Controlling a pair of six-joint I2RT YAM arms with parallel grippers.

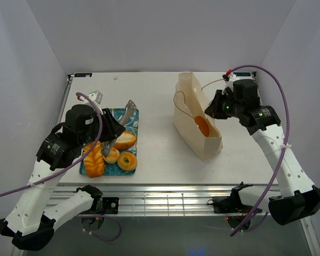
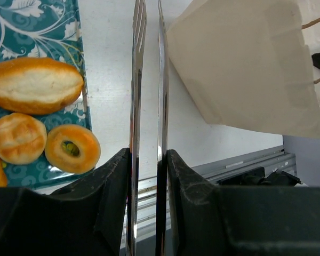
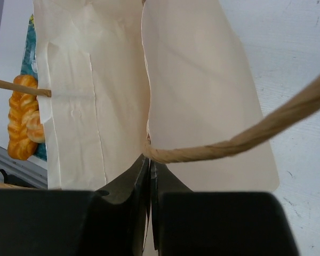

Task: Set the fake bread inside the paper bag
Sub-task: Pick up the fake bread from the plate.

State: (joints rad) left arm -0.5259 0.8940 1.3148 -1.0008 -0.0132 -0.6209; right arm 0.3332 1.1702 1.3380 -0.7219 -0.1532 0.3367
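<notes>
Mid-task at the white table [image 1: 154, 96]: the left gripper [image 2: 148, 160] is clamped on a pair of thin polished steel tongs [image 2: 137, 80]. Their blades are squeezed almost together with nothing between them, poised above the teal floral-patterned rectangular tray [image 2: 37, 32] near the table's near-left corner. On it lie a glossy golden oval roll [image 2: 34, 85], a round scored small bun [image 2: 16, 137], a ring bagel [image 2: 72, 148] and a plaited braided loaf [image 1: 94, 159]. Towards the right edge, the right gripper [image 3: 149, 170] is pinched closed on the rim of the pale tan kraft paper bag [image 1: 197, 120], propping its mouth open beside the twisted brown cord handle [image 3: 229, 144]. One orange-gold pastry [image 1: 202, 126] appears to lie inside, so the job looks partly done. The next move likely calls for the tongs to spread, drop astride a slick, hard-looking piece and grip it gently; the creased paper would give easily.
</notes>
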